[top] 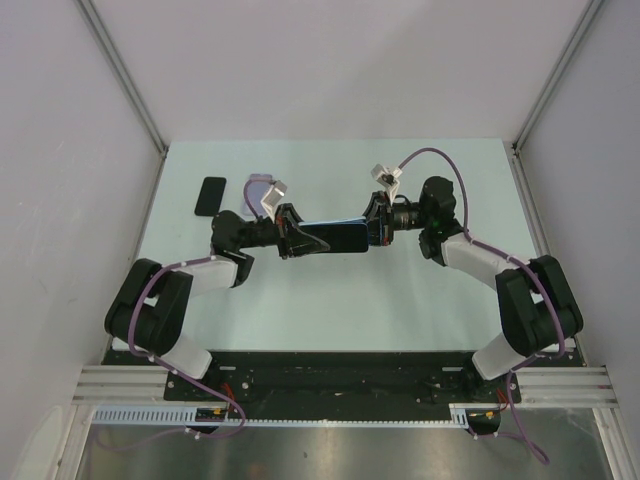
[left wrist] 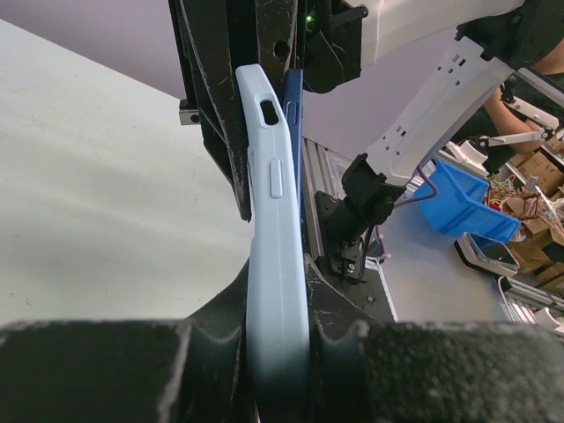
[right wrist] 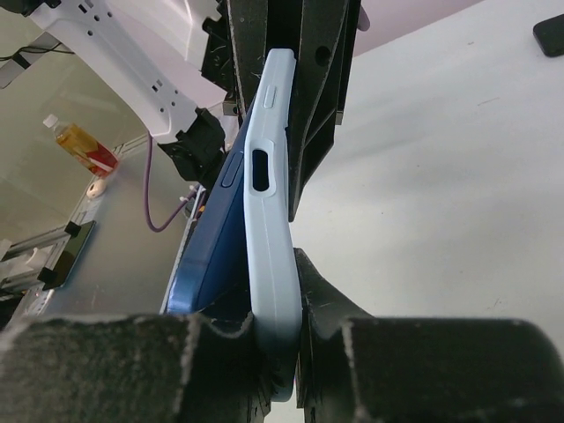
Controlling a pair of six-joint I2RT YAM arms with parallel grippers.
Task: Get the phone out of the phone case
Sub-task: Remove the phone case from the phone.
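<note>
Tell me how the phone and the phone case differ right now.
Colour: the phone case is pale blue, the phone dark blue.
Pose: in the right wrist view the phone angles away from the phone case at the near end, so the two have parted there.
Detail: the phone case shows an oval cutout, while the phone's edge shows only a button.
Shared: both hang edge-on between the left gripper and the right gripper.

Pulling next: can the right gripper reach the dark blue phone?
Probably yes, after regripping: beside the right gripper the dark blue phone stands clear of the light blue silicone case its jaws clamp.
</note>
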